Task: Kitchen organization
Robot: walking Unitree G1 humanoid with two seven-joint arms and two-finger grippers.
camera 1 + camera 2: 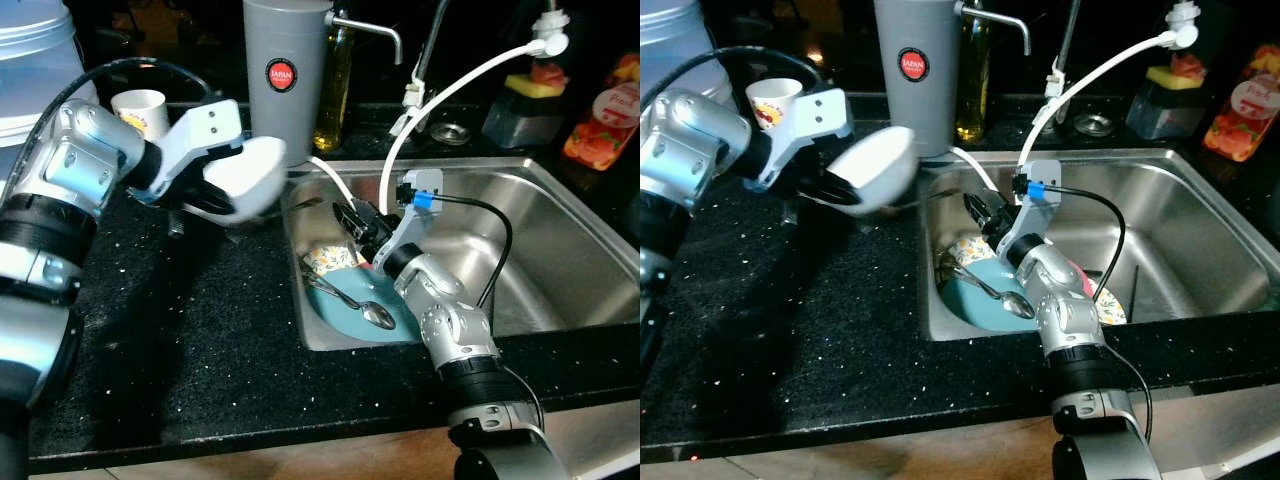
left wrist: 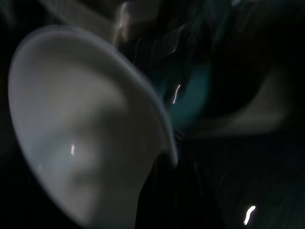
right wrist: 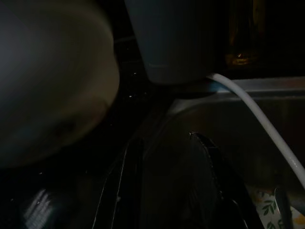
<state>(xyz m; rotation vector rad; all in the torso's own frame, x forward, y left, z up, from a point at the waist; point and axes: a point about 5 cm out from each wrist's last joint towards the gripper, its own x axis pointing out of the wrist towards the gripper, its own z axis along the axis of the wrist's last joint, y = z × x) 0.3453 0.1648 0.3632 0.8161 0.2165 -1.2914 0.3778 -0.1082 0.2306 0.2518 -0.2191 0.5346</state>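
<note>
A white bowl (image 1: 248, 176) is pinched at its rim by the left gripper (image 1: 215, 195), held tilted above the counter (image 1: 200, 330) just beside the sink (image 1: 560, 250). The right gripper (image 1: 350, 215) is poised, fingers spread, over the blue plate (image 1: 350, 312) and spoon (image 1: 362, 308).

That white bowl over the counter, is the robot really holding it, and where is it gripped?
Yes: the left gripper holds the white bowl by its rim. The right gripper, open over the sink, holds nothing.

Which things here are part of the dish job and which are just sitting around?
In play: white bowl held by left gripper; right gripper over sink; teal plate; spoon.
Lying about: grey canister, oil bottle, paper cup, sauce bottle.
</note>
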